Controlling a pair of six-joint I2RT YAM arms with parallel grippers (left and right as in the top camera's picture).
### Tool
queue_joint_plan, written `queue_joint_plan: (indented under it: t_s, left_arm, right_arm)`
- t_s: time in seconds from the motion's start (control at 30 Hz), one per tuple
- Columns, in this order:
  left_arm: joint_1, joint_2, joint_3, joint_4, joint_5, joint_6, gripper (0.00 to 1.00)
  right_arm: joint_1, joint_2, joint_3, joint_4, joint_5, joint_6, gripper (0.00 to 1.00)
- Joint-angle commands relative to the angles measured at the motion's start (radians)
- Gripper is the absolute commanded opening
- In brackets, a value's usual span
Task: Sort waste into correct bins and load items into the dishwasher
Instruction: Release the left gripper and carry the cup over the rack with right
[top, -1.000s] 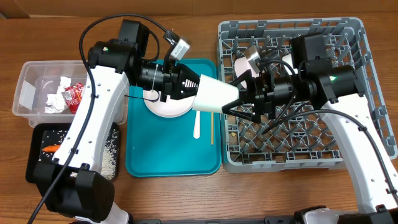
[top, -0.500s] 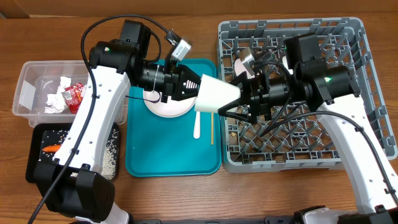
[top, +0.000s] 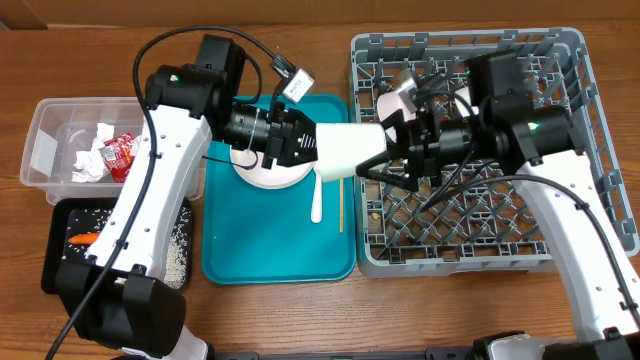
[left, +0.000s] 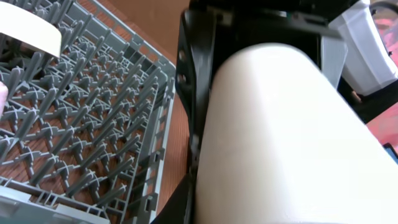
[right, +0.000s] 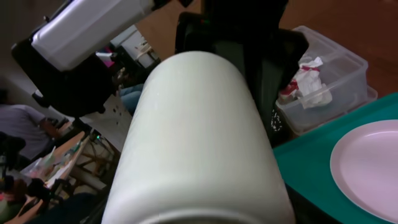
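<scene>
The white cup (top: 350, 150) hangs sideways in the air between the teal tray and the dishwasher rack (top: 570, 60). My left gripper (top: 312, 146) is shut on its wide end. My right gripper (top: 378, 152) grips its narrow end. The cup fills the left wrist view (left: 280, 137) and the right wrist view (right: 199, 143). The pink plate (top: 265, 175), white fork (top: 316, 200) and wooden stick (top: 341, 205) lie on the tray. A white bowl (top: 392, 100) sits in the rack.
The teal tray (top: 270, 250) lies in the middle. The clear tub (top: 50, 120) at the left holds napkins (top: 92, 158) and a red wrapper (top: 118, 152). The black tray (top: 60, 270) holds a carrot (top: 82, 239) and crumbly scraps (top: 178, 245).
The cup has turned slightly. My right gripper's fingers have closed in around its narrow end. The left arm has barely moved.
</scene>
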Motion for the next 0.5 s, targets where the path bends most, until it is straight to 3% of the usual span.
queue_joint_plan:
  t_s: [0.0, 0.27, 0.47]
  left_arm:
    - [0.002, 0.001, 0.0, -0.029, -0.154, 0.015, 0.06]
    - [0.012, 0.001, 0.0, -0.024, -0.156, 0.015, 0.22]
    - [0.013, 0.001, 0.0, -0.021, -0.156, 0.015, 0.21]
  right_arm:
    - [-0.071, -0.017, 0.019, 0.055, -0.027, 0.068, 0.39]
    - [-0.07, -0.017, 0.019, 0.06, -0.014, 0.069, 0.39]
    - [-0.07, -0.017, 0.019, 0.055, 0.01, 0.072, 0.39]
